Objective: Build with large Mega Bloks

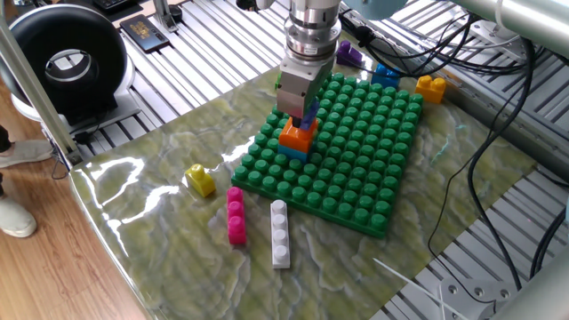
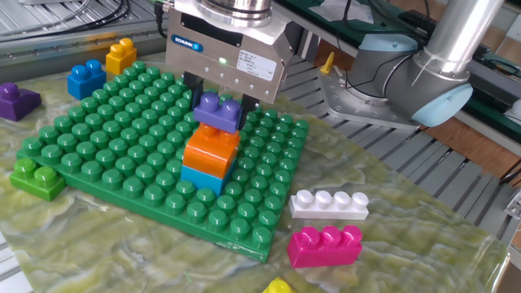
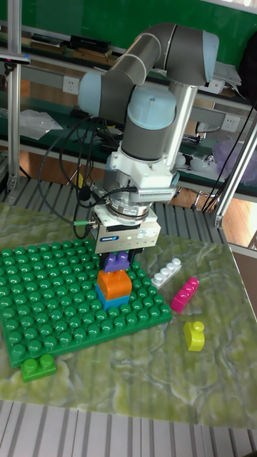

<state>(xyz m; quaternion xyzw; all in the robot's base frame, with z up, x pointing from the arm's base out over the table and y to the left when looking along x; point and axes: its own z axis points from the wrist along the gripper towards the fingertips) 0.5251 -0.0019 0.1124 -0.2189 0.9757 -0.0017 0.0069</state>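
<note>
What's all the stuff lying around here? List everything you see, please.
Baseplate: 1, green, mid-table.
Stack: orange block on light blue block, on the baseplate.
Purple block: 1, in the gripper, just above the stack.
White block: 1, long, on the mat off the baseplate.
Pink block: 1, beside the white one.
Yellow block: 1, on the mat.
Green block: 1, at a baseplate corner.
Far blocks: blue, yellow-orange, purple.
Mat: 1, green marbled.
Gripper: 1, shut on the purple block.
</note>
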